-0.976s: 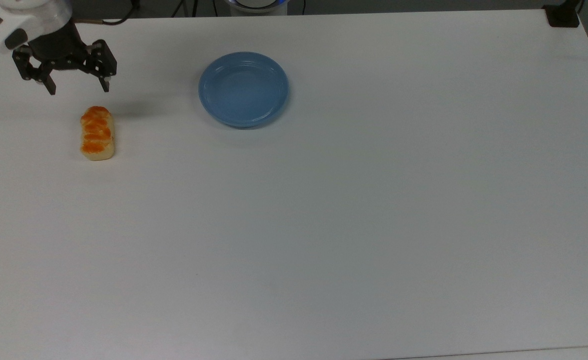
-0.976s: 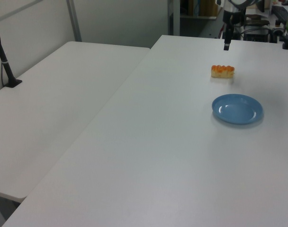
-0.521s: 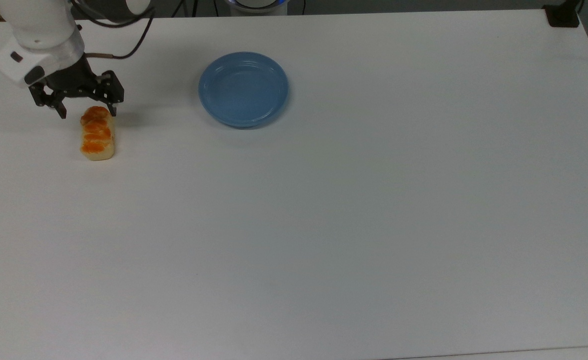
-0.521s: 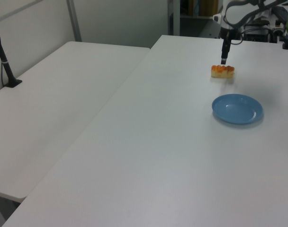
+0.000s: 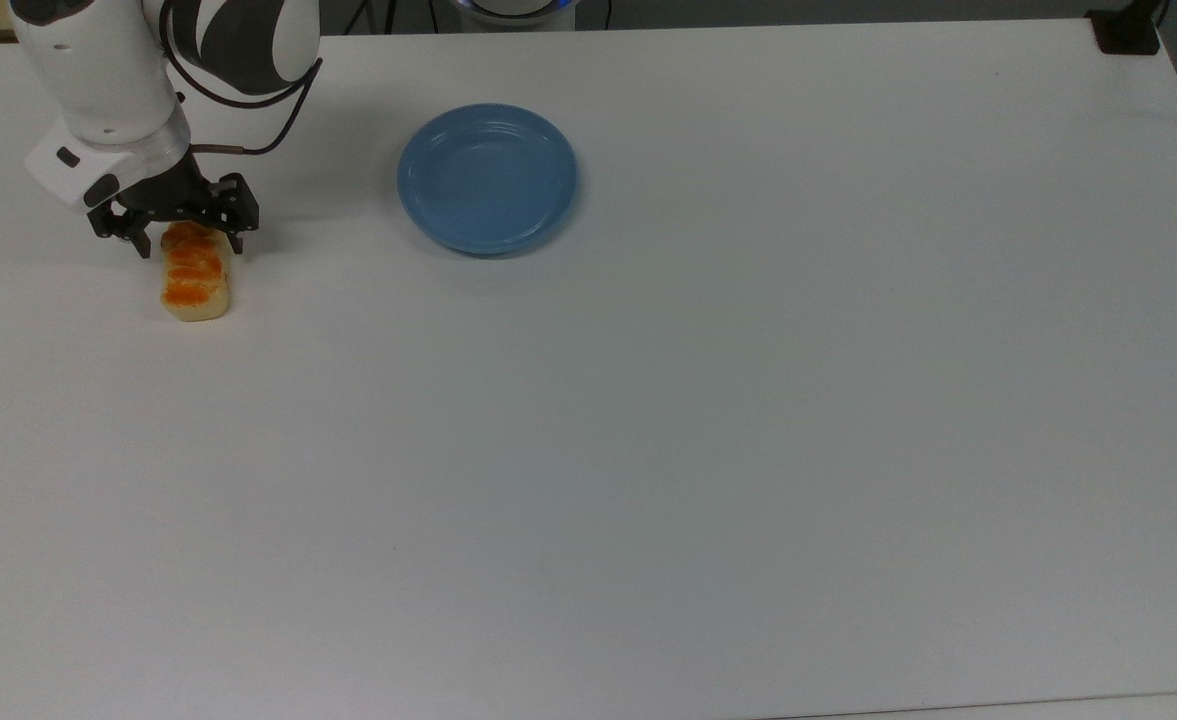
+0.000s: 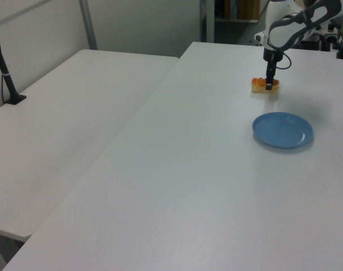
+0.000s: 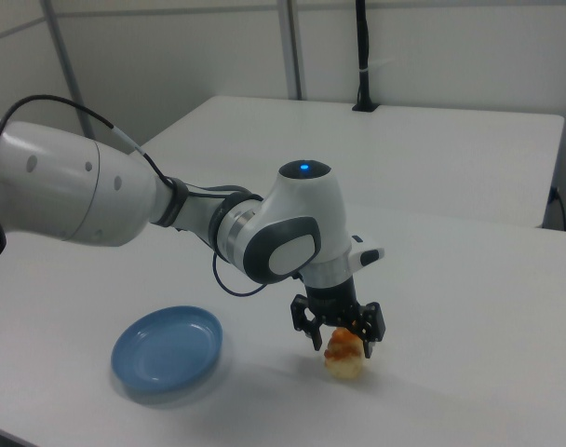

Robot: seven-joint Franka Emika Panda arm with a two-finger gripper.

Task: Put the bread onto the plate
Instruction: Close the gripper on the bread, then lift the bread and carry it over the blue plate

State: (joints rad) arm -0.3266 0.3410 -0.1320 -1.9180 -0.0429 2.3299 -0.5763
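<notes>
Gripper (image 5: 189, 243) jaws spread, straddling the bread loaf (image 5: 194, 279) near one end; off-centre pinch could tip it short of blue plate (image 5: 488, 180)

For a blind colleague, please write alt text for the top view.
A robot arm's open gripper straddles one end of a small orange-topped bread loaf near the top view's left edge of a white table. An empty blue plate sits apart, to the loaf's right.

Even bright overhead light, soft faint shadows, slight blur
</notes>
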